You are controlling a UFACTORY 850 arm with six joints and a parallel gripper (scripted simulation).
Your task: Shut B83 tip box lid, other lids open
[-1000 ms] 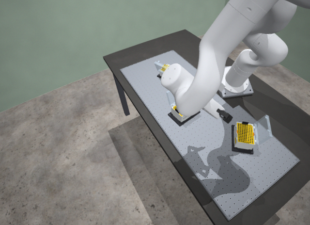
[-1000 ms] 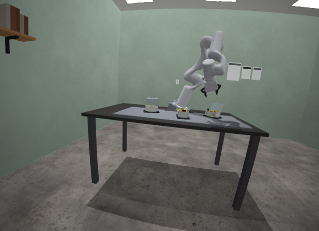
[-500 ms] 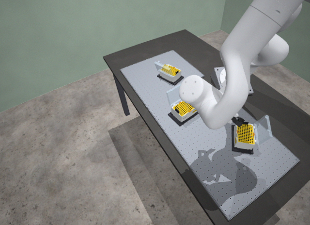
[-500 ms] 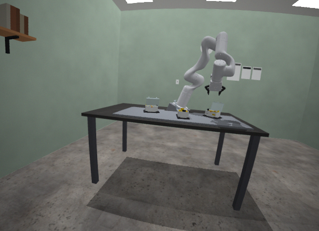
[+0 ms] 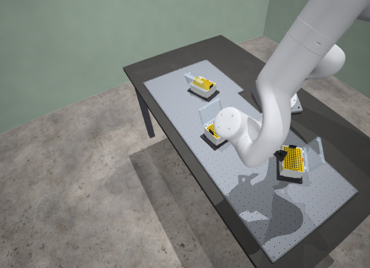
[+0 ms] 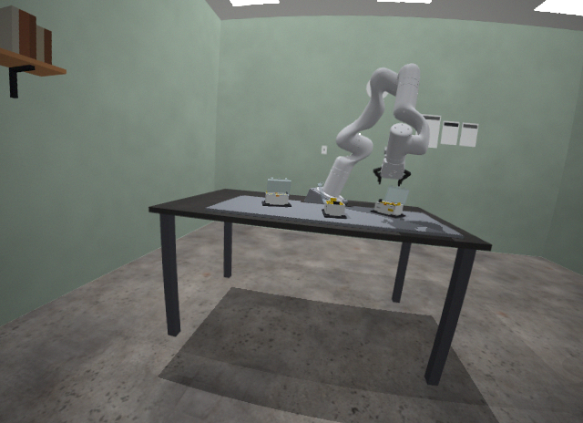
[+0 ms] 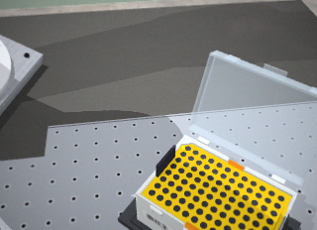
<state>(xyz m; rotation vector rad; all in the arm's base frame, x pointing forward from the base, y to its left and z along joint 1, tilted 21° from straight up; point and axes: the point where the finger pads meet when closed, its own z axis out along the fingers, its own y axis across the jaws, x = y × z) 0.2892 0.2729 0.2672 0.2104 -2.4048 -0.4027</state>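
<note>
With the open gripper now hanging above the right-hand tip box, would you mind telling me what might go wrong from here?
1. The white sticker on the white tip box with the yellow tip rack is too small to read, so this may not be B83.
2. The open black gripper could knock the raised clear plastic lid on descent.
3. An off-centre push could shift the loose box on its black holder plate.

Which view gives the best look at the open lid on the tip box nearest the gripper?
The wrist view: the clear lid takes up the right part of the frame, standing open behind the yellow tip rack. The top view shows it small, tilted open beside the box. The exterior view shows only a tiny pale panel under the open gripper.
</note>
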